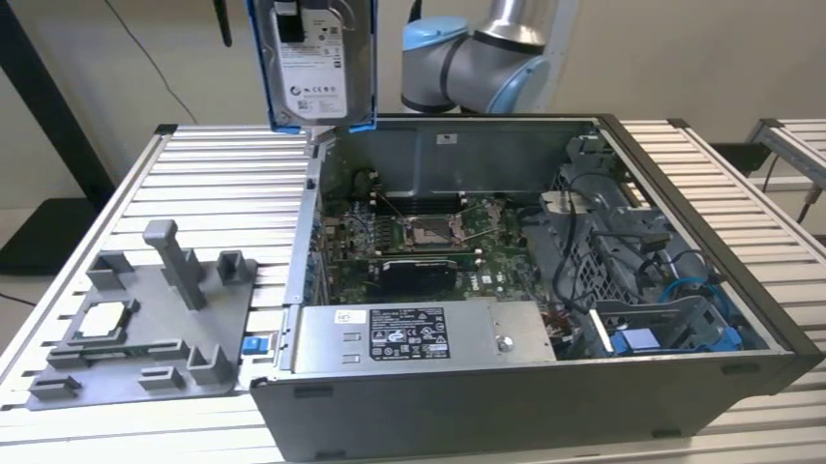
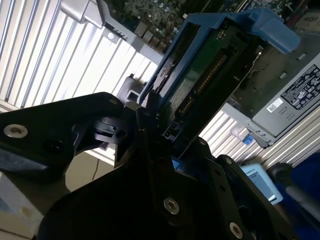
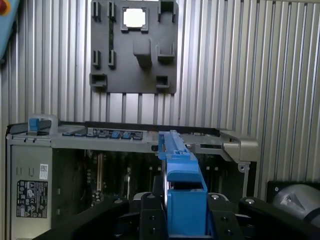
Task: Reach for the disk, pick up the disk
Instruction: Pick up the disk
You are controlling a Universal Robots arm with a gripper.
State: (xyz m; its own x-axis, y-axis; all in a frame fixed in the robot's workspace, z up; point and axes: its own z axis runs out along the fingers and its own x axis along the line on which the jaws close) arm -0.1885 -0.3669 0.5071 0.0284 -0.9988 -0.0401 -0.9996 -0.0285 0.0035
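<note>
Item: disk (image 1: 320,63), silver drive in blue frame, clamped edge-on in the closed end effector (image 3: 184,222), hanging clear of the counter (image 1: 213,164) at 11 o'clock of the open computer case (image 1: 516,396); reach and pick-up judged complete.

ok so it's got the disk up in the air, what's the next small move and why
Probably just hold steady: the gripper looks shut on the disk, which hangs above the open computer case, so the pick-up seems done.
</note>
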